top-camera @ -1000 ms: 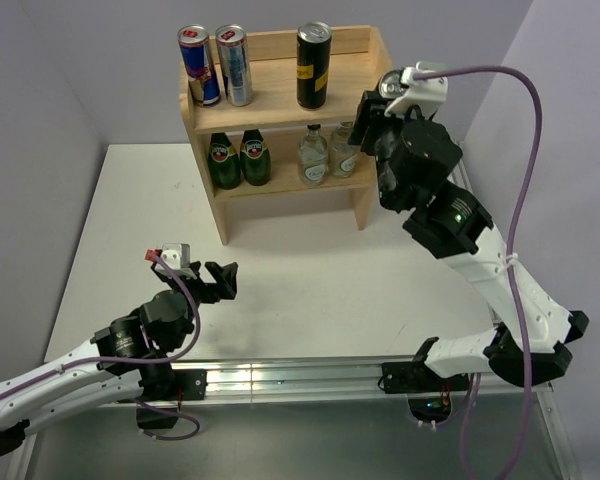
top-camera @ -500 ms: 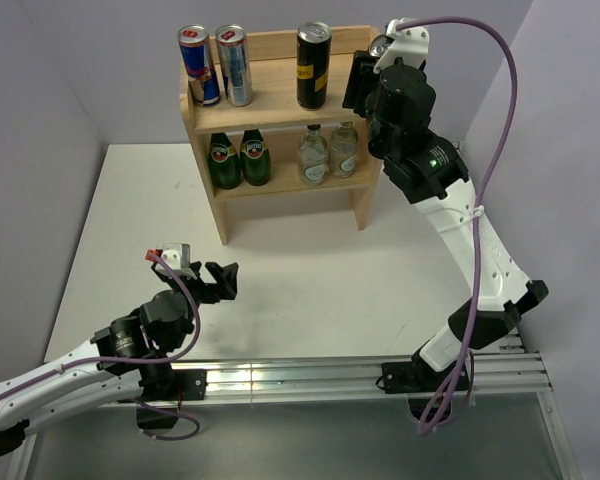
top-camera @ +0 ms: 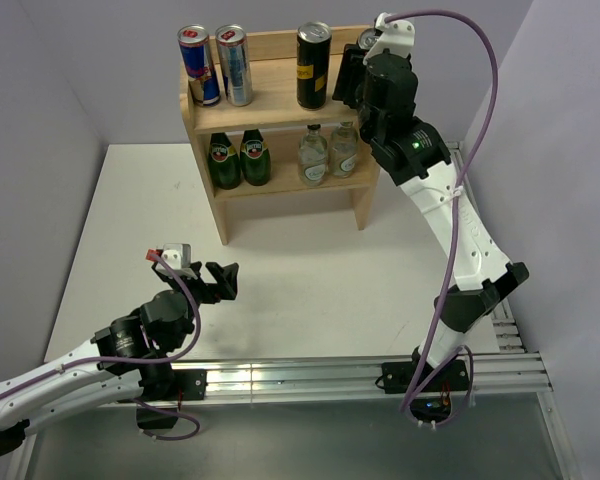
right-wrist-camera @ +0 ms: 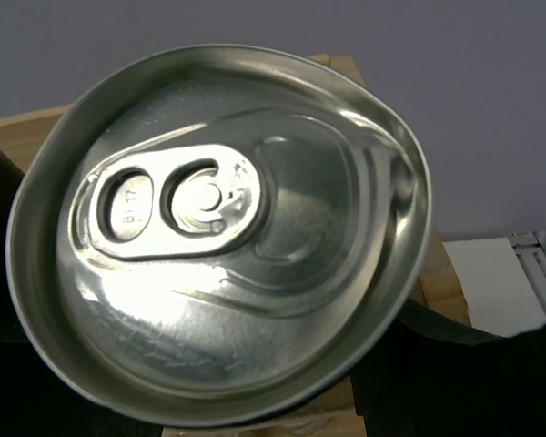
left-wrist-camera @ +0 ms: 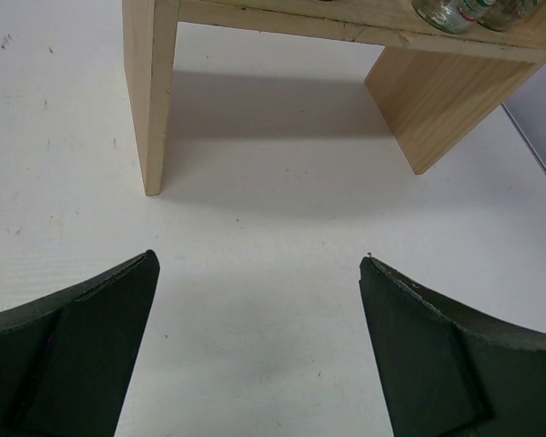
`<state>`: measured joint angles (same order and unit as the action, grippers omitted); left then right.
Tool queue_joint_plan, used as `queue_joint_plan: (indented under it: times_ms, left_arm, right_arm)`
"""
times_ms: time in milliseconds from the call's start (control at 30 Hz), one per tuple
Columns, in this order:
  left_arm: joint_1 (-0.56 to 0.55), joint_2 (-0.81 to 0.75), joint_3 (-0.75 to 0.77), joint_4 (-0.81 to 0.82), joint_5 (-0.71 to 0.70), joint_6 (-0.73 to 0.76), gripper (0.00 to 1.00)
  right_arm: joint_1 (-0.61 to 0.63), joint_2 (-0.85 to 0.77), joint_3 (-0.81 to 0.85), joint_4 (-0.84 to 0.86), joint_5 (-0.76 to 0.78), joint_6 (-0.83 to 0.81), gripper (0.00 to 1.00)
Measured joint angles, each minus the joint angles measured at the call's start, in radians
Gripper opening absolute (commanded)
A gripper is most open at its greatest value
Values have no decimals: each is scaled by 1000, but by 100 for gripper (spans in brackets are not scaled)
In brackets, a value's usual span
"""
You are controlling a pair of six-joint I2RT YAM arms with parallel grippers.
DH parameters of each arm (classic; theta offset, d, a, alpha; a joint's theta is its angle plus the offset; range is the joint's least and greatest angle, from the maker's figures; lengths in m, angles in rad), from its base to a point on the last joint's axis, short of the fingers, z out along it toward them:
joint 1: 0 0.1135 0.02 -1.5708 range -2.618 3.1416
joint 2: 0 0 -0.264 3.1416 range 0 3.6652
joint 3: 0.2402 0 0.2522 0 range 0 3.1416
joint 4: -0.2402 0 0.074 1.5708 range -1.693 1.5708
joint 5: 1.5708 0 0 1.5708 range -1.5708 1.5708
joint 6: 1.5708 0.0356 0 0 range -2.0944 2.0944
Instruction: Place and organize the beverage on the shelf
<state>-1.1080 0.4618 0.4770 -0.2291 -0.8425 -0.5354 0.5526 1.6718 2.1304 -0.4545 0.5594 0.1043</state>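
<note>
The right claw (top-camera: 357, 66) is closed on a slim can (right-wrist-camera: 220, 273). In the wrist view the can's silver lid with its pull tab fills most of the frame, with dark fingers at the lower left and lower right edges. The colour of the can's body is hidden. In the top view the held can sits at the upper middle of the frame, over the right end of the shelf's top board. Whether its base touches the board cannot be told.

Just left of it a black-and-gold can (top-camera: 313, 66) stands upright on the top board of the wooden shelf (top-camera: 280, 113). At the board's left end are two blue-and-silver cans (top-camera: 196, 65) (top-camera: 234, 66), side by side. On the lower tier two green glass bottles (top-camera: 223, 160) stand at the left and two clear glass bottles (top-camera: 313, 156) at the right.

The left claw (top-camera: 220, 281) is at the lower left of the frame, above the white bench (top-camera: 310, 275), well apart from the shelf. Its jaws are spread wide with nothing between them.
</note>
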Motion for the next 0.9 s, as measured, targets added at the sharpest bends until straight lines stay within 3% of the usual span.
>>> queue_joint_plan:
  times_ms: [100,167,267,300,400,600,900]
  left_arm:
    - [0,0,0,0,0,0,99]
    - [0,0,0,0,0,0,99]
    - [0,0,0,0,0,0,99]
    - [0,0,0,0,0,0,99]
    - [0,0,0,0,0,0,99]
    - [0,0,0,0,0,0,99]
    - [0,0,0,0,0,0,99]
  right_arm:
    - [-3,6,3,8,-5,6,1]
    - [-4,6,3,8,-5,8,8]
    - [-6,6,0,13,-8,10,35]
    - [-8,6,-6,22,-10,11,56]
    - [-9,6,-13,40,-12,13,77]
    - [-10,6,-27,44,-22,21,84]
    - [-10,8,-34,51,-23,22,86]
